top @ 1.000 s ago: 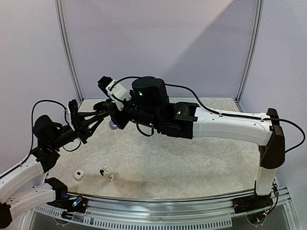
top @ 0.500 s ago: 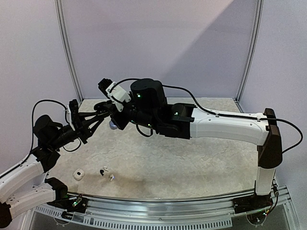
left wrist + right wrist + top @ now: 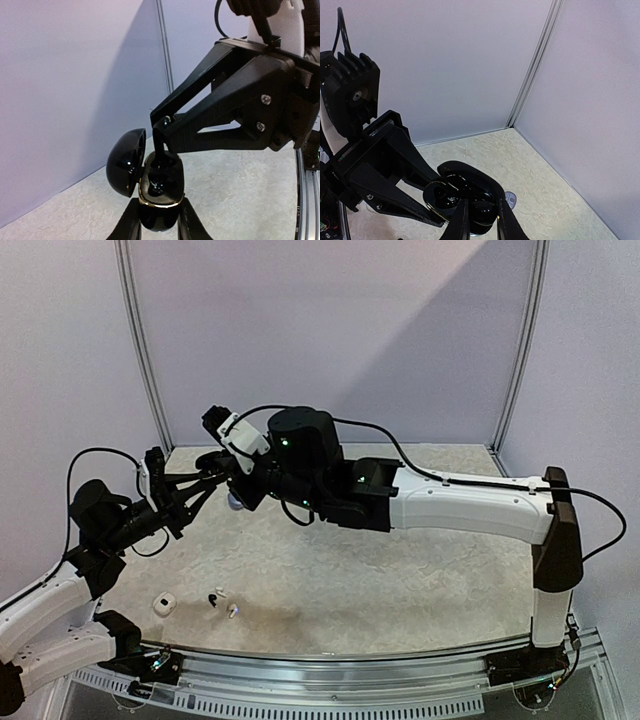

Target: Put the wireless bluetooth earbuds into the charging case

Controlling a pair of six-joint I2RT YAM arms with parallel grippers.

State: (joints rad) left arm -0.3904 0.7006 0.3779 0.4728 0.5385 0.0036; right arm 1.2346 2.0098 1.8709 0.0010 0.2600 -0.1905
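Note:
My left gripper (image 3: 159,224) is shut on a glossy black charging case (image 3: 159,187) and holds it above the table with its lid (image 3: 125,161) swung open to the left. The case's near socket is empty. My right gripper (image 3: 162,131) reaches in from the upper right, shut on a black earbud (image 3: 159,145), whose lower end is in the far socket. In the right wrist view that earbud (image 3: 482,212) sits between my right gripper's fingers (image 3: 461,222) over the open case (image 3: 440,195). In the top view both grippers meet at the back left (image 3: 218,480).
A small greyish-lavender piece (image 3: 237,503) lies on the table under the grippers. Near the front left lie a white piece (image 3: 163,603) and two small earbuds (image 3: 215,597) (image 3: 232,611). Walls and a corner post (image 3: 532,65) close the back.
The right arm has edged slightly to the left. Both grippers stay together at the case with their grips unchanged.

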